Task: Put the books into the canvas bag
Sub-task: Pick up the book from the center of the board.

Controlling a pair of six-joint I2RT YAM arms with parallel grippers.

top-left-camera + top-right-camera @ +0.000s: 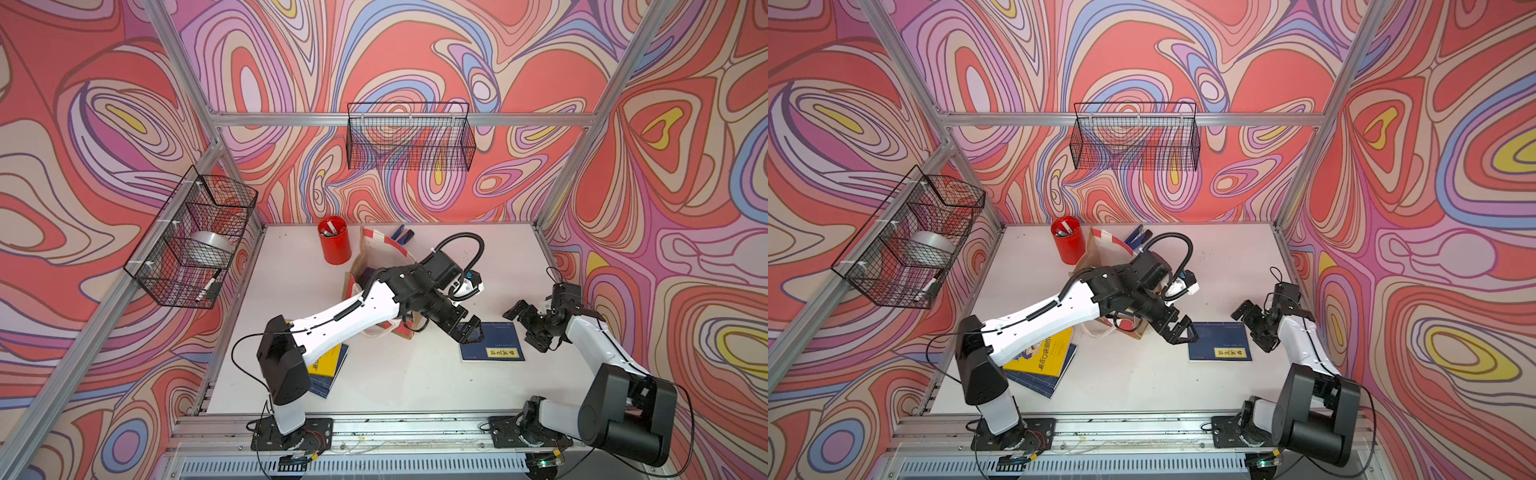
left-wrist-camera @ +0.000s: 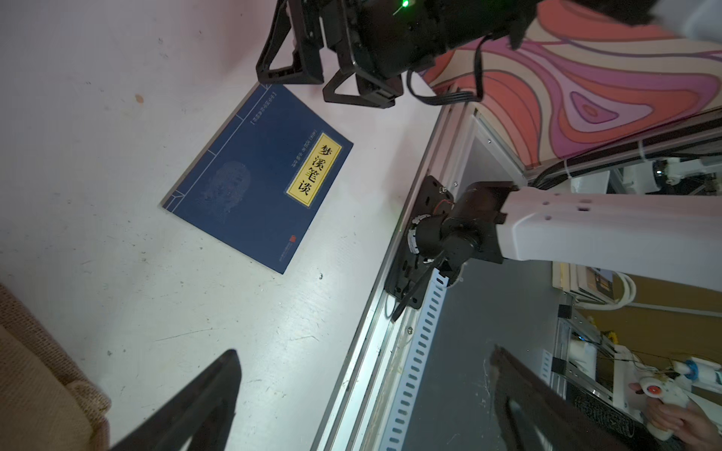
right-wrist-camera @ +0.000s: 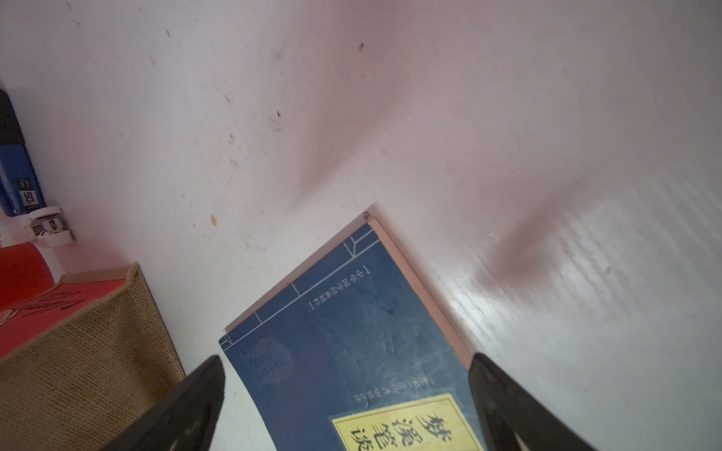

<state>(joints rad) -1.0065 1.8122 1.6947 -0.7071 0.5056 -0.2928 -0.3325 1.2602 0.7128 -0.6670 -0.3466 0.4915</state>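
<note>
A navy book (image 1: 492, 343) was seen lying flat and face up on the white table (image 1: 395, 382), just beside the canvas bag (image 1: 374, 245), which was largely covered from above by the left arm. The left gripper (image 1: 469, 330) was held over the book's corner nearest the bag, its jaws spread wide and nothing between them. The right gripper (image 1: 524, 328) was likewise spread and empty, and was poised at the book's opposite edge. A yellow book (image 1: 1046, 349) was stacked on further navy books (image 1: 1054, 378) at the table's near left, close to the bag. Whether any book already sat inside the bag could not be told, since its mouth was hidden by the arm. The navy book was judged to be light, thin and somewhat floppy. Its smooth cover was likely to slip between hard fingers. Because it lay flush on the table, no gap was offered underneath, so an edge would probably have to be tipped up or braced by one gripper before a pinch could be made by the other. The bound spine side was judged the stiffest place to be gripped, as the open page edge would be expected to fan and sag. The burlap bag looked soft, and its mouth might need to be kept open.
</note>
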